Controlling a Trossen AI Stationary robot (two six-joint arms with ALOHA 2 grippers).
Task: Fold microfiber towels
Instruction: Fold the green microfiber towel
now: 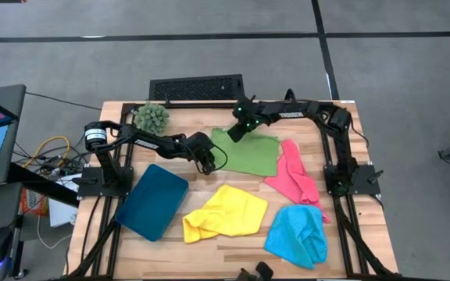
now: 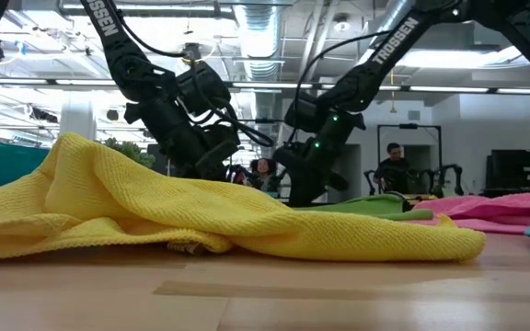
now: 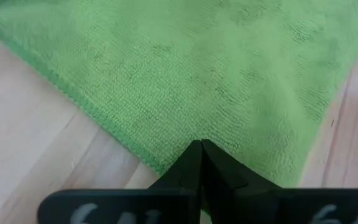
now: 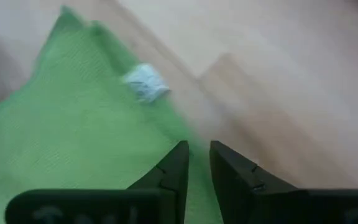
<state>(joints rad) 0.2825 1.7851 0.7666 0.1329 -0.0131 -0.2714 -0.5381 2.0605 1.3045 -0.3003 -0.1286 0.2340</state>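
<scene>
We count four microfiber towels on the wooden table (image 1: 100, 250), one of each colour. The green towel (image 1: 248, 153) lies spread near the table's far middle. The pink towel (image 1: 294, 173) lies crumpled just to its right. The yellow towel (image 1: 225, 212) sits bunched toward the near middle, and the light blue towel (image 1: 298, 234) is heaped at the near right.

Two dark arms work the green cloth from opposite sides. The left gripper (image 1: 207, 161) is at the cloth's left edge. Its fingers are pressed together, tips meeting right at the hem (image 3: 114, 130) in the left wrist view; we cannot tell whether any fabric is caught between them. The right gripper (image 1: 237, 133) is over the cloth's far left corner. Its fingers (image 4: 173, 171) stand a narrow gap apart above the green edge, with nothing visibly pinched. A small white tag (image 4: 145, 83) shows on that corner.

We count one dark teal tray (image 1: 152, 200), lying at the near left, close beside the yellow towel. One spiky green plant ball (image 1: 152, 118) rests at the far left edge. A black slotted grille (image 1: 196, 87) lies on the floor just beyond the table.

From table height, the yellow towel fills the foreground, both arms descending behind it. Two people are visible in the room beyond.
</scene>
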